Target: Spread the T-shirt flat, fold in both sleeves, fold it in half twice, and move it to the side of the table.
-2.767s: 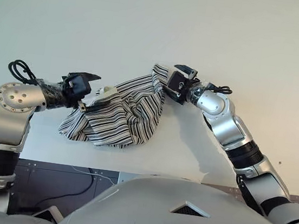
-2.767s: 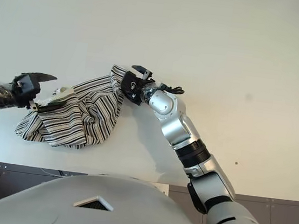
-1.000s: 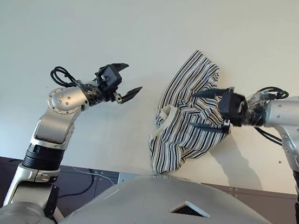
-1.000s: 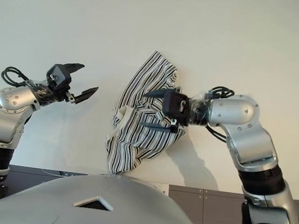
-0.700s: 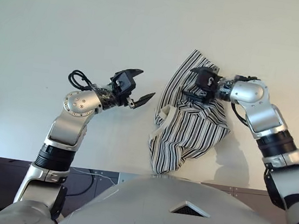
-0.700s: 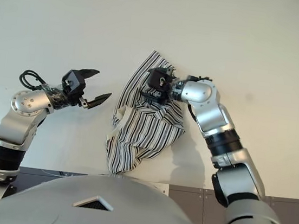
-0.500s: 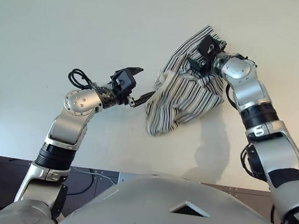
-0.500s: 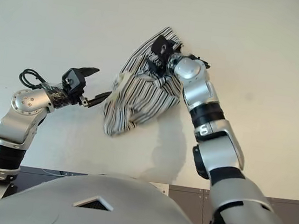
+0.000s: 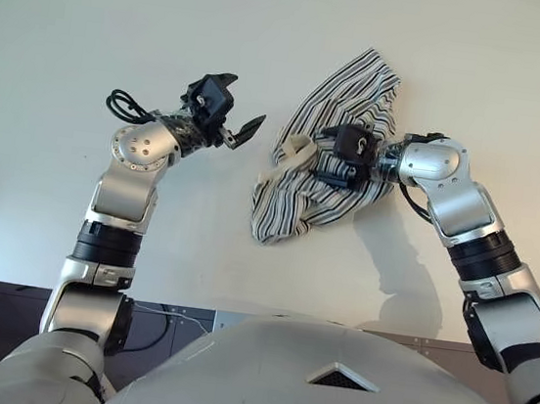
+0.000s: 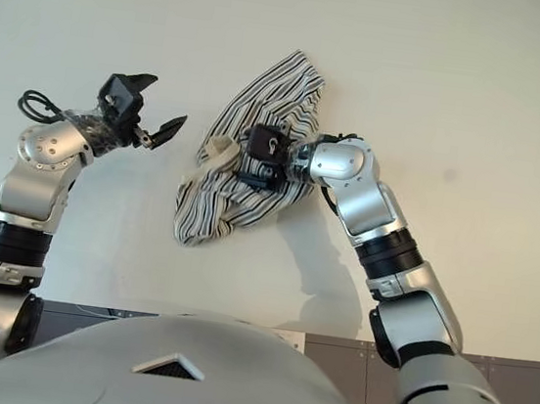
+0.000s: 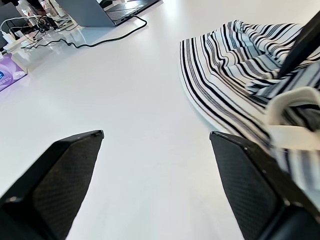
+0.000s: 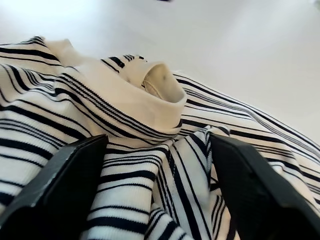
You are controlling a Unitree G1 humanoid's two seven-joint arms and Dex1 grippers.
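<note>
The striped T-shirt [image 9: 294,203] lies bunched in a crumpled heap near the middle of the white table [image 9: 126,7], stretched loosely from 1 o'clock down to 7 o'clock, with its pale collar [image 9: 294,152] poking out on the 9 o'clock side. The robot's right gripper [image 9: 327,156] comes in from 3 o'clock and sits on the heap with its fingers spread wide. Folds of striped cloth lie between them, but they are not pinched shut on any of it. The left gripper [image 9: 248,99] hovers at about 10 o'clock from the shirt, near it but apart. It is also wide open and holds nothing.

By the look of it, the task is barely under way. The shirt is not yet spread flat, neither sleeve can be told apart in the tangle, and no fold has been made. The first step appears to be in hand. Fully opening out the cloth, both sleeve folds, two halvings and the move to the table's side are all left to do.
</note>
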